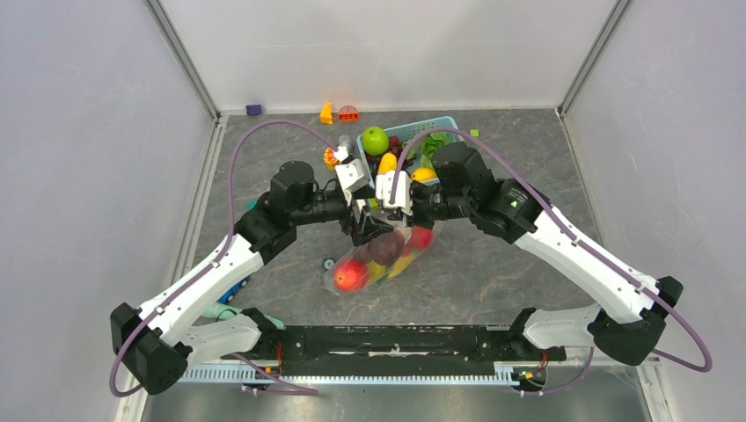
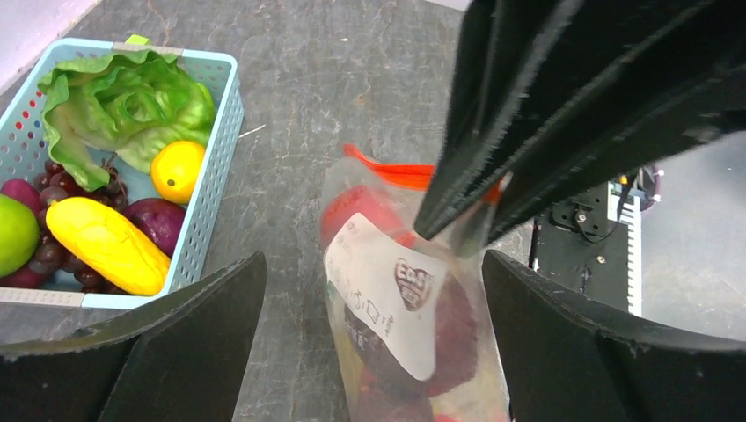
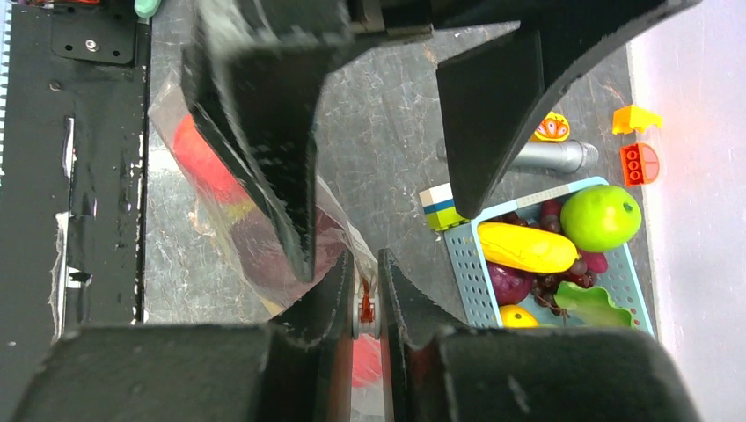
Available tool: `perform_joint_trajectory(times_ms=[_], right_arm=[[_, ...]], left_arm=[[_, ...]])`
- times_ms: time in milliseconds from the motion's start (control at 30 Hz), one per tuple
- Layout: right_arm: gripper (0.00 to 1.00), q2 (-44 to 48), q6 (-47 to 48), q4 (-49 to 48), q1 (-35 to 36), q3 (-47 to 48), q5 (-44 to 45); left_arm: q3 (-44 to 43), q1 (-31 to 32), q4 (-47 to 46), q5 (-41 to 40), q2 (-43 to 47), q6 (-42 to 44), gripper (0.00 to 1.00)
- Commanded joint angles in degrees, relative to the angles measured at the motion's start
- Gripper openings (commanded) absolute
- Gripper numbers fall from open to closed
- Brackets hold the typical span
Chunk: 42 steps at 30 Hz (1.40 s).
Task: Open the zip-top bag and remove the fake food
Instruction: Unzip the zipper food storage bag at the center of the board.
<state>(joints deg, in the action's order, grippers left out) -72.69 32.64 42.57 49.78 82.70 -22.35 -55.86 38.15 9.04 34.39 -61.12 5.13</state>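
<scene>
The zip-top bag (image 1: pixel 380 262) is held at its orange-red zip strip (image 2: pixel 387 173) by the narrowly closed right jaws and sits untouched between the wide-open left jaws, so opening appears unfinished, with the fake food (image 1: pixel 352 276) all inside.

The zip-top bag (image 1: pixel 380 259) is held up over the table (image 1: pixel 510 281) about midway between its left and right edges, nearer the near edge than the far one, with the fake food (image 1: pixel 352 276) inside it. Behind the bag, a little to the right and close to the far edge, stands a basket (image 1: pixel 447 122) holding an apple (image 1: pixel 375 140) at its left end and lettuce (image 1: pixel 431 144) at its right. Small toy pieces (image 1: pixel 327 113) lie along the far edge left of the basket, and a block (image 1: pixel 253 110) lies further left, near the far left corner.
</scene>
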Motion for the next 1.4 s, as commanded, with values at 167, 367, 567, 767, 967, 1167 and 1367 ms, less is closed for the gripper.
perform_joint_trajectory(times_ms=[167, 367, 567, 767, 967, 1167, 1367], right_arm=[[0.0, 0.8, -1.2, -3.3, 0.1, 1.7, -1.9], [0.0, 1.6, -1.4, -3.3, 0.2, 0.9, 0.1], [0.0, 2.5, -1.7, -3.3, 0.2, 0.1, 0.8], [0.0, 4.2, -1.4, -4.6, 0.2, -2.1, 1.5], [0.08, 8.7, -1.5, -9.2, 0.2, -7.8, 2.6], [0.37, 11.5, -1.3, -10.6, 0.1, -10.8, 3.4], [0.56, 14.0, -1.9, -12.2, 0.1, -14.5, 4.6]], left_arm=[[-1.8, 1.5, -1.2, -4.3, -3.3, -2.1, 0.78], [-2.9, 1.8, 0.3, -4.9, -3.6, -1.9, 0.49], [-3.3, 1.8, 1.7, -5.9, -2.6, -1.2, 0.41], [-7.0, 1.8, 7.0, -1.6, -3.3, 1.0, 0.06], [-9.0, 1.8, 11.3, 0.4, -3.9, 4.3, 0.02], [-6.9, 1.8, 9.7, 1.4, -3.4, 4.7, 0.02], [-6.3, 1.8, 9.6, 2.0, -3.1, 5.1, 0.02]])
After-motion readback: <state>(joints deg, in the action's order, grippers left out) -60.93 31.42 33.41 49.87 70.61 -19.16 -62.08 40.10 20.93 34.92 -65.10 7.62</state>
